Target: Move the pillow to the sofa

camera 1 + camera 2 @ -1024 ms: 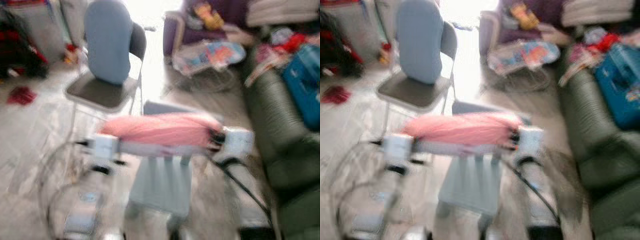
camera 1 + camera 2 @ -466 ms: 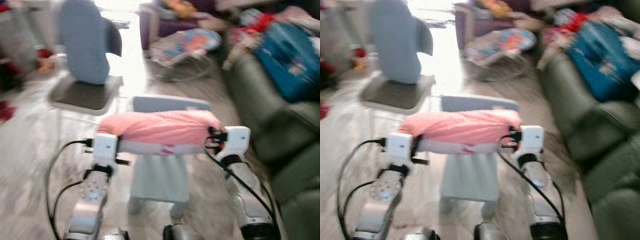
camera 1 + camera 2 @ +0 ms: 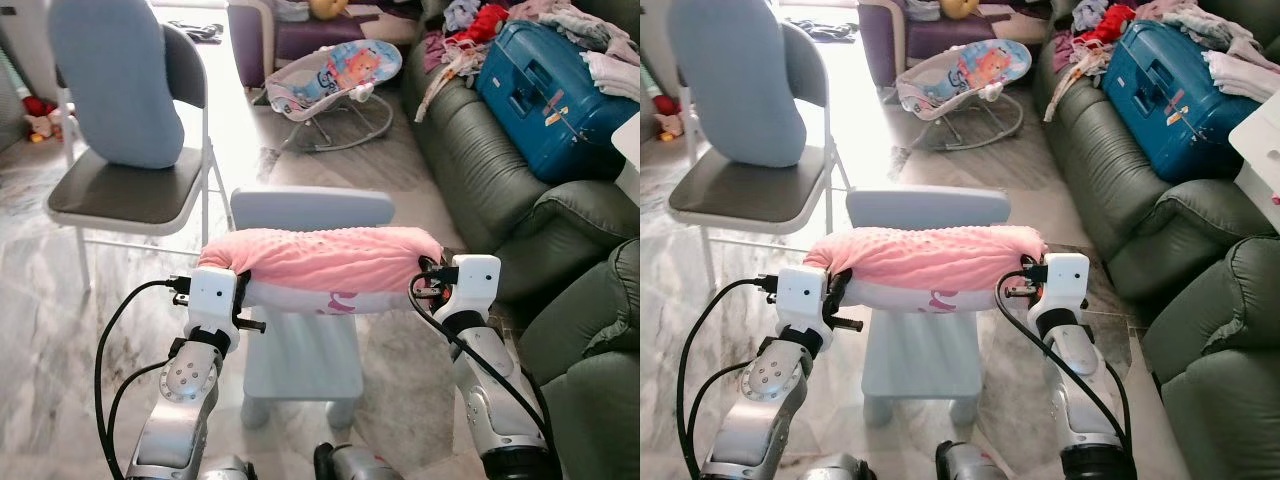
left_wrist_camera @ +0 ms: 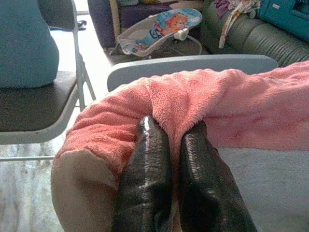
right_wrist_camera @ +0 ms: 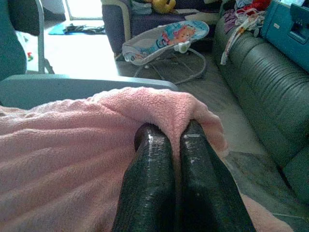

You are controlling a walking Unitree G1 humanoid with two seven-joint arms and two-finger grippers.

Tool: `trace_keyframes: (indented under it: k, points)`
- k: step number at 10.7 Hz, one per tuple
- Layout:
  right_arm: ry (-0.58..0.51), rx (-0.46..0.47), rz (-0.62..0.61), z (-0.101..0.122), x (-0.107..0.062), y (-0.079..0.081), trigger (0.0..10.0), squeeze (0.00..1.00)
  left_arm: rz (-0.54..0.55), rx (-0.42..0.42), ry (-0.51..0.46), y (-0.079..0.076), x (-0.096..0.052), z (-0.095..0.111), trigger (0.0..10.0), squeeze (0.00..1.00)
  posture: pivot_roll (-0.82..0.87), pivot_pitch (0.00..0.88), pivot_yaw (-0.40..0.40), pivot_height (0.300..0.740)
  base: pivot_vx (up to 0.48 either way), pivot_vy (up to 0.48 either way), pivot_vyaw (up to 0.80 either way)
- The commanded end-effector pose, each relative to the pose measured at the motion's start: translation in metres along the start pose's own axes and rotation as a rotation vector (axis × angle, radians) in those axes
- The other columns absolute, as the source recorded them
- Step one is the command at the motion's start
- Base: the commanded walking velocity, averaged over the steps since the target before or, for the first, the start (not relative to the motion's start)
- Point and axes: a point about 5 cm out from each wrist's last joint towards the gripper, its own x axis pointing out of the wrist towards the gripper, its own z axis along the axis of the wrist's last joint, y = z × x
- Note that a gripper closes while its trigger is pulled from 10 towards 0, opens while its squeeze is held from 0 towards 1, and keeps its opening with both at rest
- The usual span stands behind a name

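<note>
A long pink fleecy pillow hangs level between my two arms, above a small pale blue child's chair. My left gripper is shut on a fold of the pillow's left end. My right gripper is shut on a fold of its right end. The dark green leather sofa runs along my right side, with its near armrest just beyond my right arm.
A blue suitcase and heaped clothes lie on the sofa's far seats. A folding chair holding a blue cushion stands ahead to the left. A baby bouncer sits further ahead. The floor is pale marble tile.
The whole picture has shifted and sharpened, so the camera has turned right toward the sofa. The pillow stays held between both grippers in the same way.
</note>
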Motion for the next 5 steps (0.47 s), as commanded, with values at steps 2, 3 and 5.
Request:
trace_keyframes:
  k: [2,3,5]
  points:
    - [-0.021,-0.003,-0.002,0.0055,0.0017,-0.0006,10.0,0.0,-0.016,-0.002,-0.01,-0.0024,-0.0006,0.003,10.0,0.0,0.01,0.064,-0.07,0.74,-0.131,0.0,0.0]
    - [-0.019,-0.003,-0.002,0.0052,0.0015,-0.0008,10.0,0.0,-0.018,-0.004,-0.009,-0.0028,-0.0006,0.0027,10.0,0.0,0.01,0.062,-0.071,0.74,-0.277,0.0,0.0]
    - [-0.017,-0.003,-0.004,0.0054,0.0018,-0.0012,10.0,0.0,-0.02,-0.006,-0.007,-0.0028,-0.0003,0.0024,10.0,0.0,0.01,0.065,-0.072,0.74,-0.276,0.0,0.0]
